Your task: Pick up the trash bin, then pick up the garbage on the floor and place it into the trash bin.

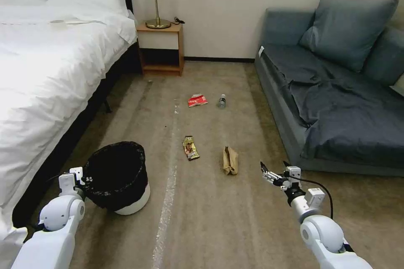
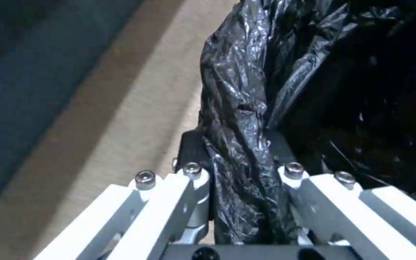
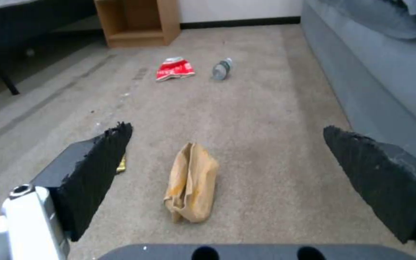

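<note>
Head view puts the left gripper [image 1: 80, 176] at the left rim of the bin [image 1: 120, 176], which sits on the carpet [image 1: 210, 218] close beside the bed [image 1: 50, 71], tilted a little toward the gripper. Left wrist view shows the jaws closed onto a fold of the black liner [image 2: 239, 119] at the rim, the plastic bunched between the two fingers [image 2: 191, 169] and running on beyond their tips; the bin's dark inside lies to one side of the jaws and bare carpet to the other. The right gripper [image 1: 264, 170] hangs low over the floor near the sofa [image 1: 328, 105], with its jaws spread wide and nothing between them. In the right wrist view the paper bag [image 3: 191, 182] lies on the carpet straight ahead of the open jaws, roughly centred in the gap and apart from both pads [image 3: 97, 169]. A sliver of the snack wrapper [image 3: 121, 165] peeks out just beyond one pad; the head view shows the whole wrapper [image 1: 191, 148] lying beside the bag [image 1: 230, 160], between the bag and the bin. Farther out past the jaws, well beyond the bag, the red packet [image 3: 174, 68] and the bottle [image 3: 221, 68] lie near each other on the floor, toward the nightstand [image 1: 161, 48] against the far wall.
</note>
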